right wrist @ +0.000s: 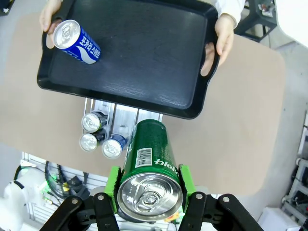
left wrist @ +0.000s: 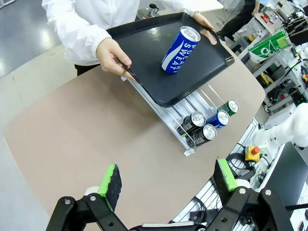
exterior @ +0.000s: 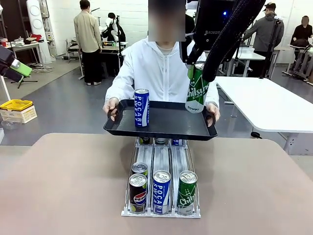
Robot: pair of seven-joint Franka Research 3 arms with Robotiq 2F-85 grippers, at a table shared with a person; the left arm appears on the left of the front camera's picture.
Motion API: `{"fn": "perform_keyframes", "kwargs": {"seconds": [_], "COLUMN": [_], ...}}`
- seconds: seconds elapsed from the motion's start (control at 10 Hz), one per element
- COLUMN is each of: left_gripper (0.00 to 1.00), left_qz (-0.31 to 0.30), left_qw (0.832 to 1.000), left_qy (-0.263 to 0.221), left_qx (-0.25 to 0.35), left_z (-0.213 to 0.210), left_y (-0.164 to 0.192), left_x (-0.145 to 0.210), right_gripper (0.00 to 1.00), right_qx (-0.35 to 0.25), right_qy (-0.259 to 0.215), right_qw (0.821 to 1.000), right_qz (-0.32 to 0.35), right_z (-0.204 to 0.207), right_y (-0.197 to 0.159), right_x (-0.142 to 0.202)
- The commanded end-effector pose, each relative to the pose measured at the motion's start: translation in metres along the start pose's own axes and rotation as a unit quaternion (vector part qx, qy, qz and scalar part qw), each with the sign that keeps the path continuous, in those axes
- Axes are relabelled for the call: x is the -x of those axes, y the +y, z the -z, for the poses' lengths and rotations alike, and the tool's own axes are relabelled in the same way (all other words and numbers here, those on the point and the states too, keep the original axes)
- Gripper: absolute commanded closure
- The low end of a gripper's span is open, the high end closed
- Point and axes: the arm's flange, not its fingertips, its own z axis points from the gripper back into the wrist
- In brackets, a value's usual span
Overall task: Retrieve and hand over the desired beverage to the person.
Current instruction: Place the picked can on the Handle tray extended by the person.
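A black serving tray (exterior: 168, 128) is held level above the far end of the can rack (exterior: 161, 161) by the person (exterior: 159, 68), one hand (exterior: 110, 107) at the tray's 9 o'clock handle and the other hand (exterior: 213, 111) at its 3 o'clock handle. A blue Pocari Sweat can (exterior: 141, 107) is seen standing upright on the tray toward its 9 o'clock side.

The green Chilsung can (exterior: 196, 88) is clamped between the green pads of the right gripper (right wrist: 150, 188); in the right wrist view the pads are pressed against both sides of the can just below its top rim. In the front view the can is seen held upright at the tray's 3 o'clock side, near the person's hand; whether its base touches the tray cannot be told.

The left gripper (left wrist: 167, 179) is seen with its jaws spread wide and nothing between them, held above the table (exterior: 58, 186), well apart from the tray.

At the near end of the rack, a Pepsi can (exterior: 138, 193), a second Pocari Sweat can (exterior: 161, 191) and a second Chilsung can (exterior: 187, 192) are lined up from 9 o'clock to 3 o'clock. A further can (exterior: 140, 169) lies directly behind the Pepsi can.
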Motion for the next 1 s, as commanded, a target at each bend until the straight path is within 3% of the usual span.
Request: {"fn": "perform_keyframes", "kwargs": {"seconds": [0.0, 0.6, 0.9], "left_gripper": [0.0, 0.0, 0.0], "left_qz": [-0.001, -0.001, -0.001], "left_qw": [1.0, 1.0, 1.0], "left_qy": [-0.001, -0.001, -0.001], "left_qx": [0.0, 0.0, 0.0], "left_z": [-0.001, -0.001, -0.001], "left_y": [0.001, 0.001, 0.001], "left_x": [0.0, 0.0, 0.0], "right_gripper": [0.42, 0.42, 0.42], "right_qx": [0.005, -0.025, -0.041], "right_qy": [0.003, 0.005, 0.036], "right_qw": [1.0, 0.999, 0.998], "right_qz": [-0.004, -0.025, -0.044], "right_z": [0.007, 0.045, 0.088], "right_y": [0.001, -0.008, -0.01], "right_x": [-0.012, -0.086, -0.112]}}
